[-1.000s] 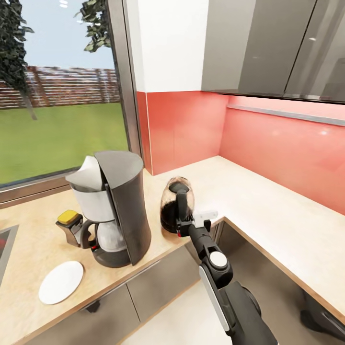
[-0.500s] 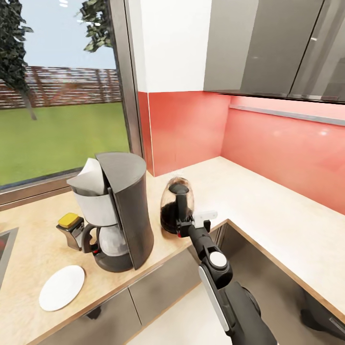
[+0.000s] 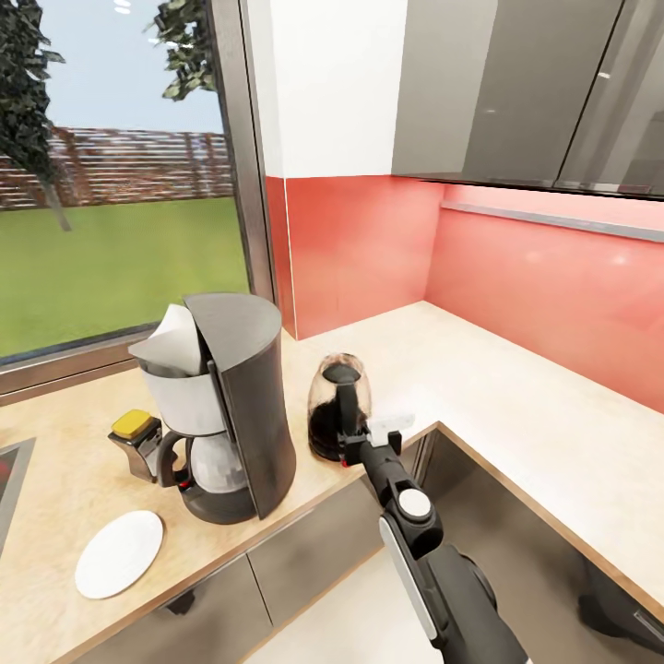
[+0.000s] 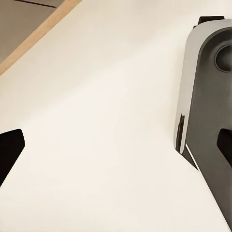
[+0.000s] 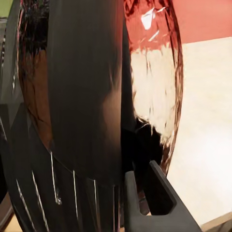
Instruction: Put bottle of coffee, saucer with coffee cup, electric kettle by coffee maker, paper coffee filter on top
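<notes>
The dark grey coffee maker (image 3: 238, 406) stands on the beige kitchen countertop (image 3: 516, 406), with the white paper coffee filter (image 3: 175, 337) in its basket. The yellow-lidded bottle of coffee (image 3: 136, 439) stands just left of it. In front, near the counter edge, lies the white saucer (image 3: 118, 551). To the machine's right the glass electric kettle (image 3: 330, 410) stands at the counter's inner corner edge, and my right gripper (image 3: 355, 441) is shut on its black handle (image 5: 82, 96). One finger (image 5: 159, 203) shows beside the glass. My left gripper (image 4: 116, 147) hangs open over pale floor. The coffee cup is out of view.
A red backsplash (image 3: 516, 277) and grey wall cabinets (image 3: 516, 92) run behind the L-shaped counter. A large window (image 3: 111, 184) sits behind the machine. A steel sink edge (image 3: 7, 480) shows at far left. Dark cabinet fronts (image 3: 304, 544) are below the counter.
The view shifted slightly at first. My right arm has moved a little left and down with the kettle, which now sits lower by the counter edge. The other things stayed put.
</notes>
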